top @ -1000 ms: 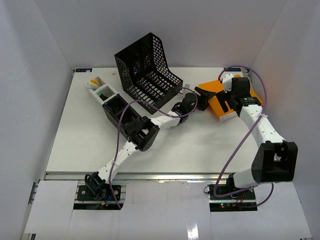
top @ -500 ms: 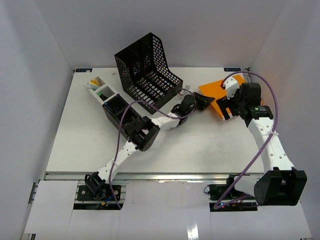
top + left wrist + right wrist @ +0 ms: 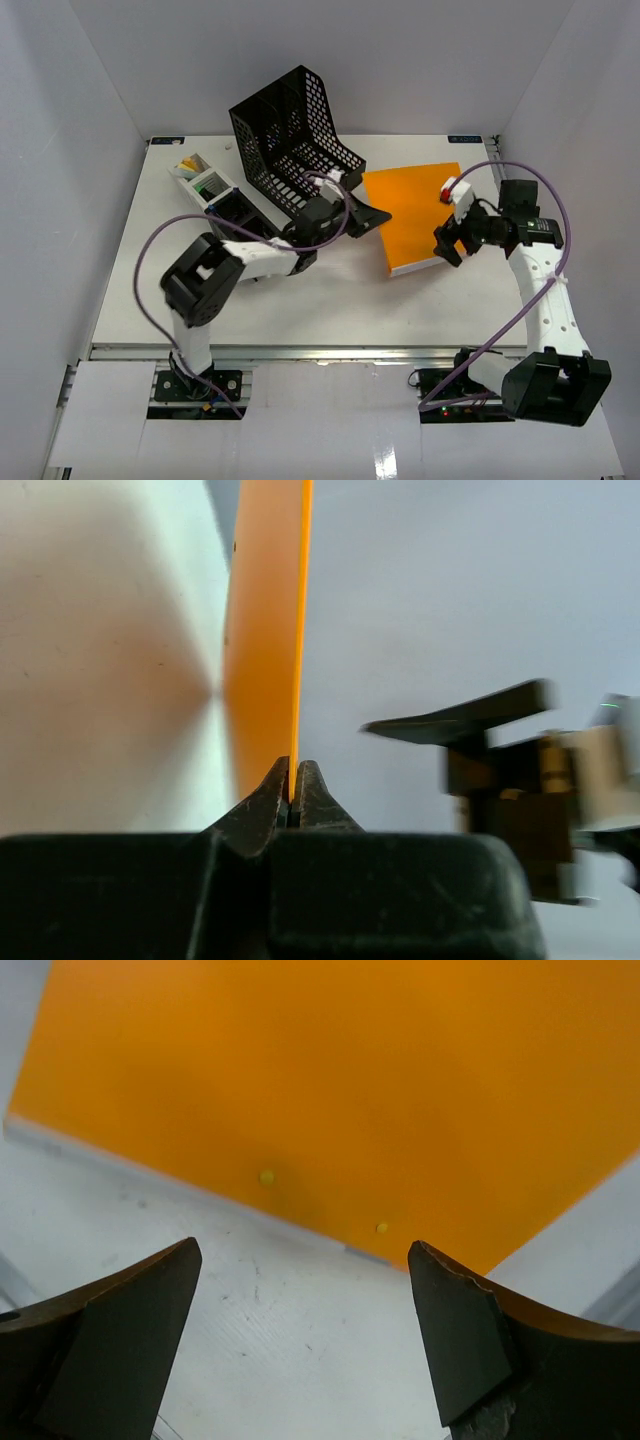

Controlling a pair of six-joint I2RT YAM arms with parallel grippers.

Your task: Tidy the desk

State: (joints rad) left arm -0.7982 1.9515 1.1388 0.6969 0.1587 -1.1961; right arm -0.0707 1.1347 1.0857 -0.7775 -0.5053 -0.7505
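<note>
An orange book (image 3: 415, 215) with a white page edge is held up right of centre above the white desk (image 3: 330, 300). My left gripper (image 3: 378, 215) is shut on the book's left edge. In the left wrist view the thin orange edge (image 3: 296, 630) runs straight up out of the closed jaws of that gripper (image 3: 293, 785). My right gripper (image 3: 443, 243) stands open at the book's near right corner, apart from it. The right wrist view has the orange book (image 3: 330, 1080) beyond the open gripper (image 3: 305, 1320), with bare desk (image 3: 290, 1340) between the fingers.
A black perforated file rack (image 3: 290, 145) stands tilted at the back centre, just left of the book. A long white and black desk tray (image 3: 205, 185) with small items lies to the rack's left. The right arm's purple cable (image 3: 520, 300) loops over the desk's right side.
The left gripper has shut on the orange book and lifted and carried it left toward the middle of the desk. The right gripper has come off the book and drawn back toward the near right.
</note>
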